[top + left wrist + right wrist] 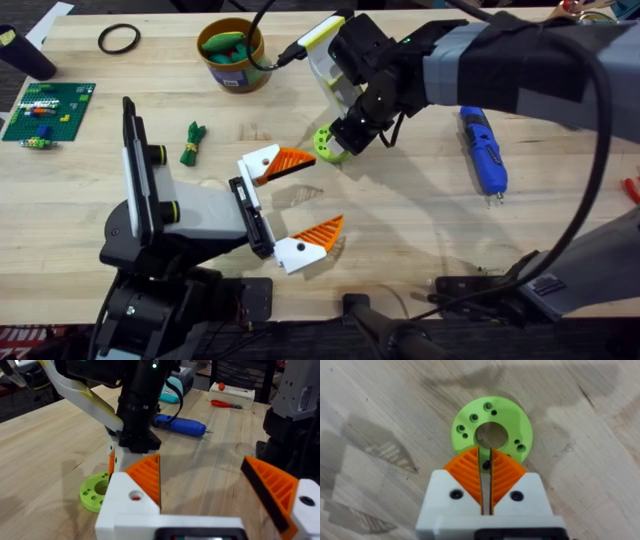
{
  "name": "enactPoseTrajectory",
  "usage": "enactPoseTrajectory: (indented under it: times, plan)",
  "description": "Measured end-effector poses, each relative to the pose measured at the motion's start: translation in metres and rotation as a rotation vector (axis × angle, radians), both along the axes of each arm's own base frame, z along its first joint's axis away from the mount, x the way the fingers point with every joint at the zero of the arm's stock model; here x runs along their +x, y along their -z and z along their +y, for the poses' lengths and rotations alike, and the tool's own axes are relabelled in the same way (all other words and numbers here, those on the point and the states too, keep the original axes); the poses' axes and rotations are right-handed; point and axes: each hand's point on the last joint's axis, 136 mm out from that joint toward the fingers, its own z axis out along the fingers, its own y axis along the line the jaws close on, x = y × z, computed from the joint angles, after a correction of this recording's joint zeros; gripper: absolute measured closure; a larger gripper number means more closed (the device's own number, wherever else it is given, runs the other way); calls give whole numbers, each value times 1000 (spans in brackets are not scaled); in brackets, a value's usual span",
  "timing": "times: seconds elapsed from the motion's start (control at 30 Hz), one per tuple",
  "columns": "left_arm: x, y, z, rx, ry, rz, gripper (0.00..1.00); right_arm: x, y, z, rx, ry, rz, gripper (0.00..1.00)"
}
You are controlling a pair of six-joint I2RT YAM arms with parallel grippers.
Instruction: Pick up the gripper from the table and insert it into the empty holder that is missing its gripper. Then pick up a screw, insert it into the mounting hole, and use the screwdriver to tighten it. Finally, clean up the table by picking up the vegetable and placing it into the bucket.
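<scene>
Two pincers: left (300,200) released; right (485,466) nearly closed over green disc (492,435); bucket (233,55) holds green pieces, perhaps toys.

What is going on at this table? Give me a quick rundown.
The right gripper is down at the lime-green ring-shaped disc on the table, its fingers nearly closed at the disc's rim. The left gripper waits open beside it. The screwdriver and the vegetable lie untouched; the bucket stands at the far edge.

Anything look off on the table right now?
The right gripper is over the rim of the lime-green ring, not a task item. The vegetable lies outside the bucket.
</scene>
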Motion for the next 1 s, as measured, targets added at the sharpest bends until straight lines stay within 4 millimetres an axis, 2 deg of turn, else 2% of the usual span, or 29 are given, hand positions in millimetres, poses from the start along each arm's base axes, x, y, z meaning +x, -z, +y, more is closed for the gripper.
enactPoseTrajectory:
  times: [0.33,0.8,1.0]
  plan:
    - [0,0,0,3,1,-9,15,7,-3,5,24,1,-30,913]
    - [0,0,0,3,1,-9,14,-4,-3,-3,-18,1,24,913]
    - [0,0,0,4,1,-10,14,-2,-5,-1,-9,0,13,913]
